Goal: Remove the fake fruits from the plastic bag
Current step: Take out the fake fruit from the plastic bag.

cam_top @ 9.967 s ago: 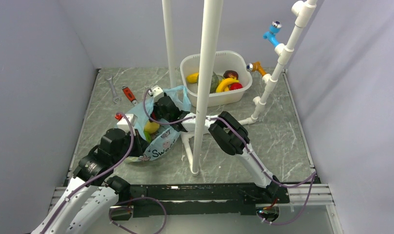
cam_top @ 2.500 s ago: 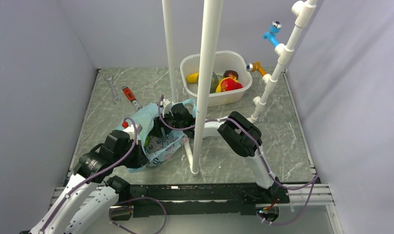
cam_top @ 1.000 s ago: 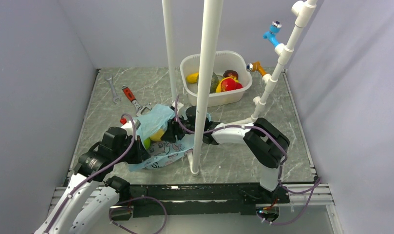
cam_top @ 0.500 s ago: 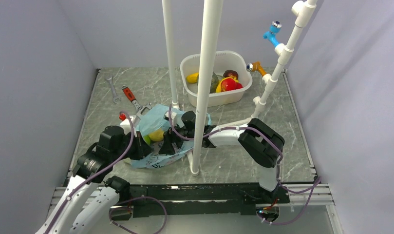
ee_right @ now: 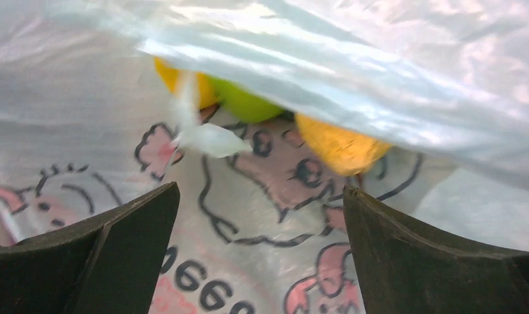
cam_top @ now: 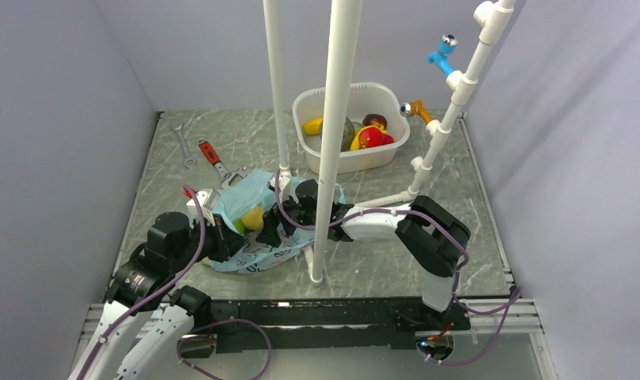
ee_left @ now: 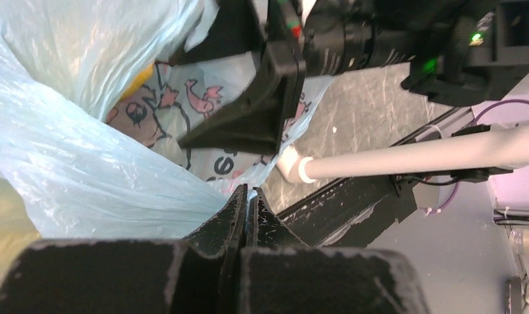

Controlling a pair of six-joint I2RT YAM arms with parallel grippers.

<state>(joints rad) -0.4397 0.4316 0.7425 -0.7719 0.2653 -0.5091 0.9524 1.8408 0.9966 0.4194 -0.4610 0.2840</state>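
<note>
Facing the mouth of the bag [cam_top: 251, 190], the right gripper [ee_right: 260, 193] is holding its jaws spread wide, with nothing between them but the printed lower film. In its wrist view the fruits are lying at 12 o'clock from the fingers, just beyond the tips and tucked under the bag's upper flap. A lemon [ee_right: 340, 149] is sitting toward 1 o'clock, a green fruit [ee_right: 245, 104] dead ahead, and a yellow fruit [ee_right: 173, 77] toward 11 o'clock, mostly veiled.

The lemon is showing only its lower half. Its long axis seems to be running about 9 to 3, along the line on which the jaws close. A straight push would then be meeting it lengthwise rather than across its waist, though this is a judgement, since the flap is hiding the rest.

From above, the fruits are sitting near the right gripper at about 10 o'clock from it, and at about 1 o'clock from the left gripper [ee_left: 247, 204]. The left one is clamping tight on the bag's edge, the film's pleats running into its tips, so it is not free to pick. The right gripper is therefore the one placed for the fruit, and the flap overhead is looking like the thing to slide beneath. The tub [cam_top: 372, 161] is waiting well apart at 1 o'clock.
</note>
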